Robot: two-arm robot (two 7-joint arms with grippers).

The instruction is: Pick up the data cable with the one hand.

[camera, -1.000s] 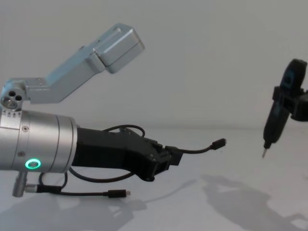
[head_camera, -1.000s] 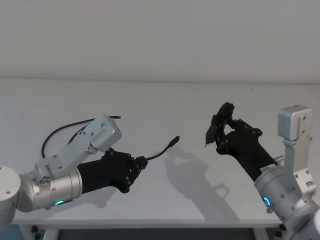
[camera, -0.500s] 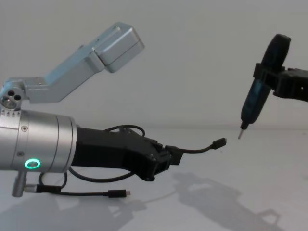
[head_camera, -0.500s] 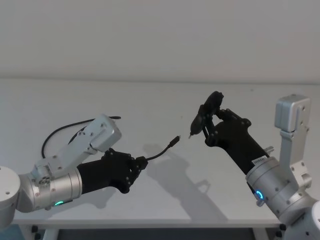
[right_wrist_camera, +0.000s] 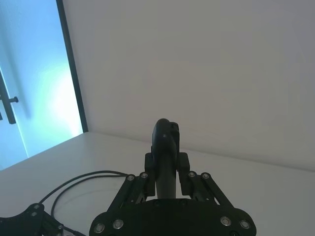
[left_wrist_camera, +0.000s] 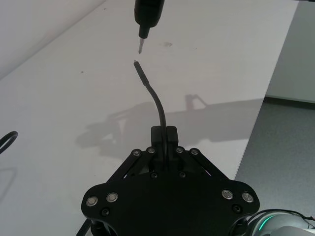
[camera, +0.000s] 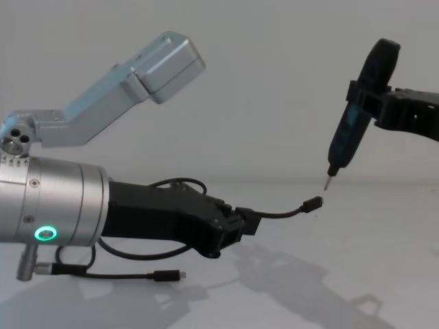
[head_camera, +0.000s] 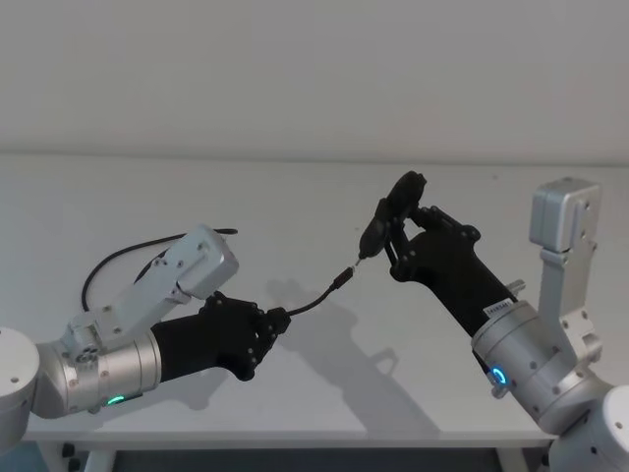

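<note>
Pointed tool [camera: 353,120] just above data cable [camera: 281,213] plug

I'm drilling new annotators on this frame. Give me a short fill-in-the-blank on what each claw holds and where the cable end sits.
1. The left claw is shut on the data ____.
2. The right claw holds a pointed ____.
3. The tool tip hangs just ____ the cable's raised free plug.
4. The cable's other plug lies on the ____.

Missing words: cable; tool; above; table
</note>
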